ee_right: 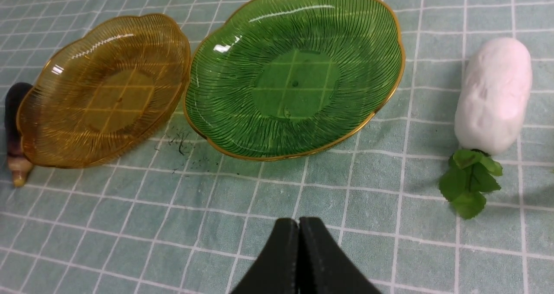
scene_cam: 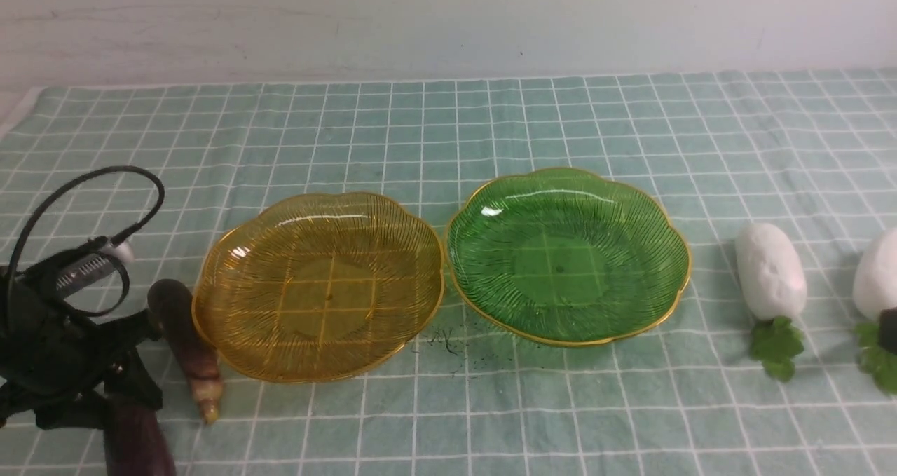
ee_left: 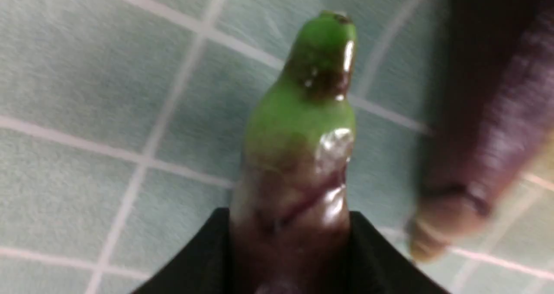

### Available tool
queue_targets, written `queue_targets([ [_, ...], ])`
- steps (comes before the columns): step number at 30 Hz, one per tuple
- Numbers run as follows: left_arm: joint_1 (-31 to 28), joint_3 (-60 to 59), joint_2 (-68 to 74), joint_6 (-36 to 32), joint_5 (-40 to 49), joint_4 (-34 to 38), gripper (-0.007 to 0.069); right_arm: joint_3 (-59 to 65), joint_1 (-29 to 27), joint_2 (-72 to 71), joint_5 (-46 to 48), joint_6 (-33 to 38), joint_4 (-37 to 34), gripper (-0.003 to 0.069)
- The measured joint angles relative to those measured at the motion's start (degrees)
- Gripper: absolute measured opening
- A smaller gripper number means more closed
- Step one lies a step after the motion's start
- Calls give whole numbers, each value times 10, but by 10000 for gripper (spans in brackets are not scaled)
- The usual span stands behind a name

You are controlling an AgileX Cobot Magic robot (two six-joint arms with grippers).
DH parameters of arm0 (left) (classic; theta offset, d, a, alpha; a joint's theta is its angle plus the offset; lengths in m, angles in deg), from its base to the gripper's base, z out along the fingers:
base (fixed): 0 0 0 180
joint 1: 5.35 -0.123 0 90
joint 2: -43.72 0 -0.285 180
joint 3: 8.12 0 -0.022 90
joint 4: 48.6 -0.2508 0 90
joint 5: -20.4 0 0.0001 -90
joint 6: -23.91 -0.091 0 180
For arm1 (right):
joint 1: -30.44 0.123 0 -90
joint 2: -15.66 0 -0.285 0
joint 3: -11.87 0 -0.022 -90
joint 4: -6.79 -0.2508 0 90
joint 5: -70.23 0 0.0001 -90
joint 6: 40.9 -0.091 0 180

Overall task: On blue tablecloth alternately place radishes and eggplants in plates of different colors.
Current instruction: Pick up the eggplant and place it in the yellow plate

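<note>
While my right claw (ee_right: 298, 224) sits pinched shut, my left claw (ee_left: 288, 218) grips the green-capped eggplant (ee_left: 298, 155) — second eggplant (ee_left: 476, 134) beside.

The right-hand radish (scene_cam: 876, 273) runs off the right edge, and the green-capped eggplant (scene_cam: 140, 448) is cut by the near edge, its far part behind the left gripper (scene_cam: 122, 399). The tan-stemmed eggplant (ee_left: 484, 155) is a blur in the left wrist view, and the amber plate (ee_right: 47, 129) part-hides it in the right wrist view.
</note>
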Motion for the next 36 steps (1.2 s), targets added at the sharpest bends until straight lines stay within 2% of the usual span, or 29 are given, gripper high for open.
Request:
queue_targets([
  [2,6,37,-27,-6,14,-3,279,0,0,0,2,0,0,-14],
  [6,63,125,-77,-19,19,5,279,0,0,0,3,0,0,-14],
  [12,172,190,-42,-20,-71,28,279,0,0,0,3,0,0,-14],
  [17,215,202,17,-19,-105,30,279,0,0,0,5,0,0,-14],
  [20,231,211,67,-19,-105,30,321,0,0,0,8,0,0,-14],
  [25,223,245,87,-19,-74,28,565,0,0,0,9,0,-1,-14],
  [28,201,274,86,-17,-32,16,600,0,0,0,9,0,-1,-14],
  [29,189,285,85,-9,-8,7,582,0,0,0,9,0,-1,-14],
  [31,161,302,84,14,42,-14,490,0,0,0,9,0,-1,-14],
  [32,154,304,84,19,47,-20,475,0,0,0,9,0,-1,-14],
  [33,135,309,84,31,67,-33,385,0,0,0,10,0,-1,-14],
  [34,114,312,84,41,84,-48,253,0,0,0,10,0,-1,-14],
  [36,61,313,84,49,100,-61,78,0,0,0,10,0,-1,-14],
])
